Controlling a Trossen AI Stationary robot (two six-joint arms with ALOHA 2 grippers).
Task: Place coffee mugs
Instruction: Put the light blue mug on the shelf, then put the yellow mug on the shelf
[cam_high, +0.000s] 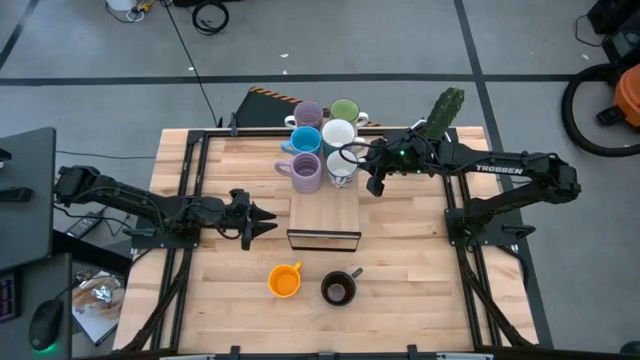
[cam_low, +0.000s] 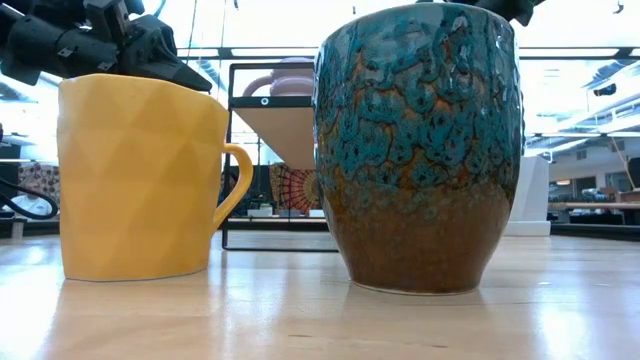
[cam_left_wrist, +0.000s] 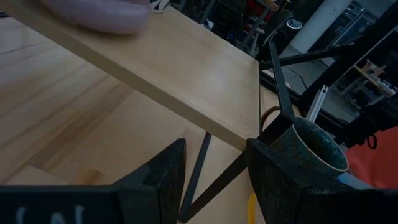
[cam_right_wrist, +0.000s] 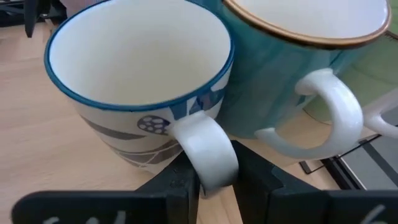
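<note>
Six coffee mugs cluster at the table's far middle: lilac (cam_high: 308, 113), green (cam_high: 345, 110), light blue (cam_high: 305, 140), white (cam_high: 338, 133), a second lilac (cam_high: 305, 172), and a white mug with a blue rim (cam_high: 342, 168). My right gripper (cam_high: 375, 182) is at that last mug's handle, shut on it. An orange mug (cam_high: 285, 280) and a black mug (cam_high: 338, 289) stand on their bases near the front edge. My left gripper (cam_high: 262, 218) hovers open just left of the wooden shelf (cam_high: 325, 215), holding nothing. My right gripper pinches the blue-rimmed white mug's handle (cam_right_wrist: 208, 158) between its two fingers (cam_right_wrist: 177, 183), at the loop's outer bend. The fingers come slanting down from the table's right side. The mug stands upright on its base on wood, right beside a teal-walled mug (cam_right_wrist: 280, 74).
A cactus pot (cam_high: 445, 110) stands at the back right, behind my right arm. The wooden shelf on a black frame (cam_low: 285, 130) takes up the table's middle, with a lilac mug (cam_left_wrist: 106, 12) on its top. Bare table lies on both sides of the two front mugs.
</note>
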